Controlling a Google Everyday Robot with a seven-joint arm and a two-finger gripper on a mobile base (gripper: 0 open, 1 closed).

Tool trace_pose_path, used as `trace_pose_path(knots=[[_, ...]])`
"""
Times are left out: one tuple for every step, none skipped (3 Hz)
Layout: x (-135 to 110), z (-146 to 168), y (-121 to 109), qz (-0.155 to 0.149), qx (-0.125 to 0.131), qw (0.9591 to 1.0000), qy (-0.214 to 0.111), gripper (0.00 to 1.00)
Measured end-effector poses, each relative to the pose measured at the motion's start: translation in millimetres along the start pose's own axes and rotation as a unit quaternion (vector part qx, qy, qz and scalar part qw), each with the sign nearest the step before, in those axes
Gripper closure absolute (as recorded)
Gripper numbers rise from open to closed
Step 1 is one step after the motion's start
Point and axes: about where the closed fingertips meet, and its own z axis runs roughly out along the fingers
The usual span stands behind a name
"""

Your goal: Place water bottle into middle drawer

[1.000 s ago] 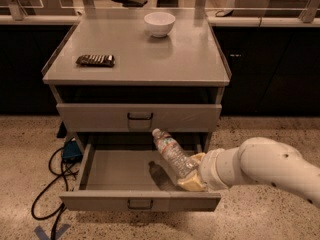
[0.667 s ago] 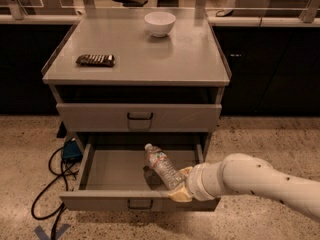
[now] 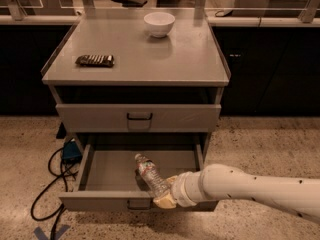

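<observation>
Noted: gripper (image 3: 165, 199) at front right rim of open middle drawer (image 3: 110, 171), jaws clamped on base end of water bottle (image 3: 150, 176). Held tilted over drawer floor, cap up-left, long axis slanting away from jaws toward back.

On the grey cabinet top (image 3: 150, 64), a white bowl (image 3: 159, 23) stands at 12 o'clock and a dark snack packet (image 3: 95, 60) lies flat at 9 o'clock, well apart. The top drawer front (image 3: 100, 118) is closed. At 8 o'clock of the cabinet, a blue box (image 3: 71, 151) and black cables (image 3: 45, 194) lie on the speckled floor (image 3: 260, 144). The gripper (image 3: 165, 199) is at 6 o'clock from the bowl.
</observation>
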Motion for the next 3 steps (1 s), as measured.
trace_pose_path(knots=[[7,-2,-6,0.005,0.013,0.9999,-0.002,1.00],[9,7,-35,0.012,0.039,0.9991,-0.011,1.00],[-1,34,-101,0.028,0.069,0.9969,-0.024,1.00]])
